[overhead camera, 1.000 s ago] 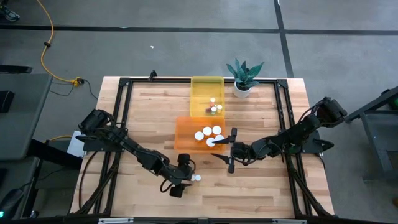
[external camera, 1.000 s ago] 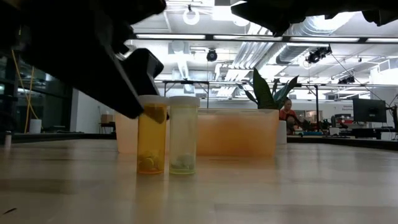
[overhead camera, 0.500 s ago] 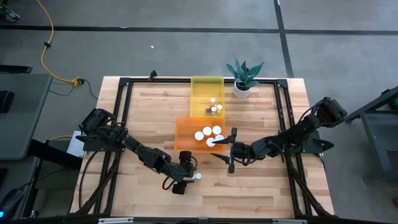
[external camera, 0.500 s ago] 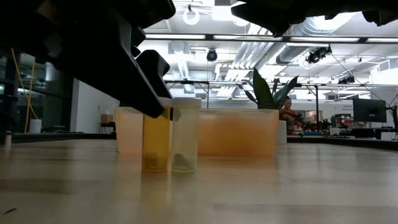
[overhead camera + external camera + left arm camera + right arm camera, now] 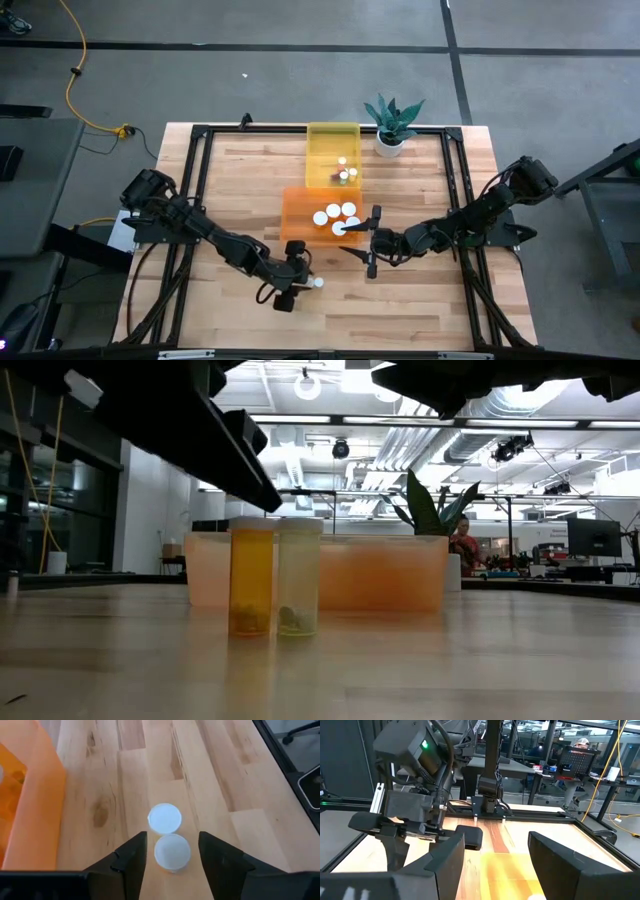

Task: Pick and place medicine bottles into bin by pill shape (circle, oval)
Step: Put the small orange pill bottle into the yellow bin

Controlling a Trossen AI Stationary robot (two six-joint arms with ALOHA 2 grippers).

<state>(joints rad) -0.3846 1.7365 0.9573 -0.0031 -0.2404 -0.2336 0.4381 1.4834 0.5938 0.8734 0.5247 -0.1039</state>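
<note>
Left gripper (image 5: 170, 857) w/ fingers parted, straddling one white-capped medicine bottle (image 5: 172, 852) on the table (image 5: 220, 775), not clamped; a 2nd bottle (image 5: 165, 818) stands touching it, just beyond. Low view: amber bottle (image 5: 251, 576) beside pale bottle (image 5: 299, 576), both upright, in front of orange bin (image 5: 300, 213). Yellow bin (image 5: 332, 140) behind it, w/ small bottles inside. Right gripper (image 5: 372, 242) spread apart, holding nothing, at orange bin's right edge. Plant pot (image 5: 389, 144) at far right.
</note>
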